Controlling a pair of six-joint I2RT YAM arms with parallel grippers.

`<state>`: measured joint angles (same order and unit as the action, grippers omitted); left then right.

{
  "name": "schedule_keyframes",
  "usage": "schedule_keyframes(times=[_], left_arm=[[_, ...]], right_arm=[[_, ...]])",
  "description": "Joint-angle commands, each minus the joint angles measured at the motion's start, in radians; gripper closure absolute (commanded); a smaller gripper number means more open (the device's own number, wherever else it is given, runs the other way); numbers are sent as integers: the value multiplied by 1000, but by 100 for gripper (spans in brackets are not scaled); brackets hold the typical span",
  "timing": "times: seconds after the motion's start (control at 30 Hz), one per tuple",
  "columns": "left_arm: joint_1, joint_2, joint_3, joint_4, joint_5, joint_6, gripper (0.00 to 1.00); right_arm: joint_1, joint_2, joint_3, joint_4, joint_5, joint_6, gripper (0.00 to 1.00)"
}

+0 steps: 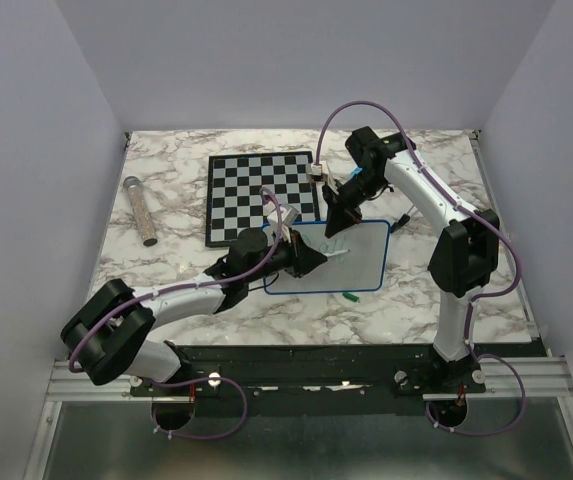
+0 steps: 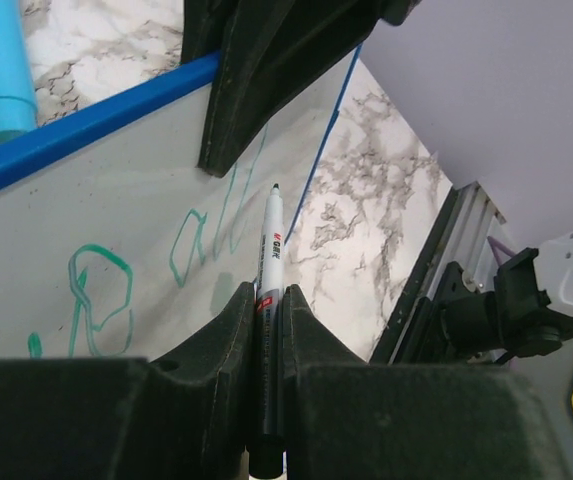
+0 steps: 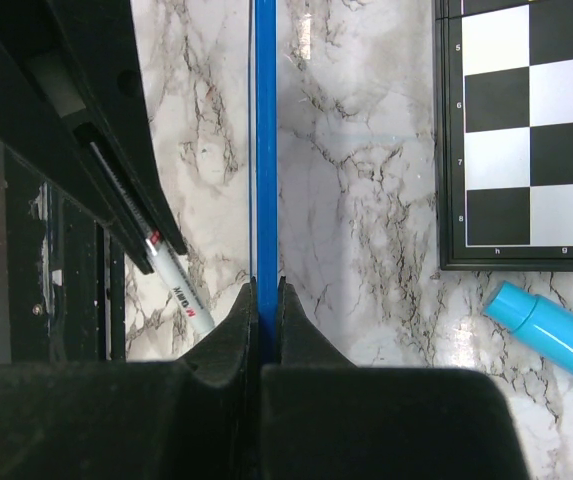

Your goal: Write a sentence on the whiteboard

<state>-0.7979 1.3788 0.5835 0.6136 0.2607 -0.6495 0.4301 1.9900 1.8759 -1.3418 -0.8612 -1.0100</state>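
The whiteboard (image 1: 364, 258) lies in the middle of the table, white with a blue rim. My right gripper (image 3: 264, 285) is shut on that rim (image 3: 264, 150) at the board's far edge, seen edge-on. My left gripper (image 2: 266, 295) is shut on a white marker (image 2: 271, 240) whose dark tip points at the board surface (image 2: 86, 220). Part of the sentence, green loopy letters (image 2: 196, 240), runs across the board left of the tip. In the top view the left gripper (image 1: 316, 258) is over the board's left part and the right gripper (image 1: 338, 225) just behind it.
A checkered chessboard (image 1: 261, 195) lies behind the whiteboard. A light blue pen (image 3: 556, 335) lies to the right of the chessboard. A small green cap (image 1: 351, 297) sits in front of the whiteboard. A clear tube (image 1: 141, 210) lies at the far left.
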Motion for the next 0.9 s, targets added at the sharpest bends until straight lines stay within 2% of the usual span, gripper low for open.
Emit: schedule_keyframes(times=[0.0, 0.13, 0.37, 0.47, 0.87], left_arm=[[19, -82, -1, 95, 69, -30, 100], [43, -187, -13, 39, 106, -24, 100], [95, -374, 15, -269, 166, 76, 100], [109, -408, 24, -333, 187, 103, 100], [97, -403, -50, -242, 235, 79, 100]], right_arm=[[7, 32, -6, -66, -4, -27, 100], [9, 33, -4, -63, -1, -25, 99], [9, 32, -4, -57, -4, -15, 100], [9, 33, -3, -56, -7, -12, 100], [7, 32, -6, -53, -2, -6, 99]])
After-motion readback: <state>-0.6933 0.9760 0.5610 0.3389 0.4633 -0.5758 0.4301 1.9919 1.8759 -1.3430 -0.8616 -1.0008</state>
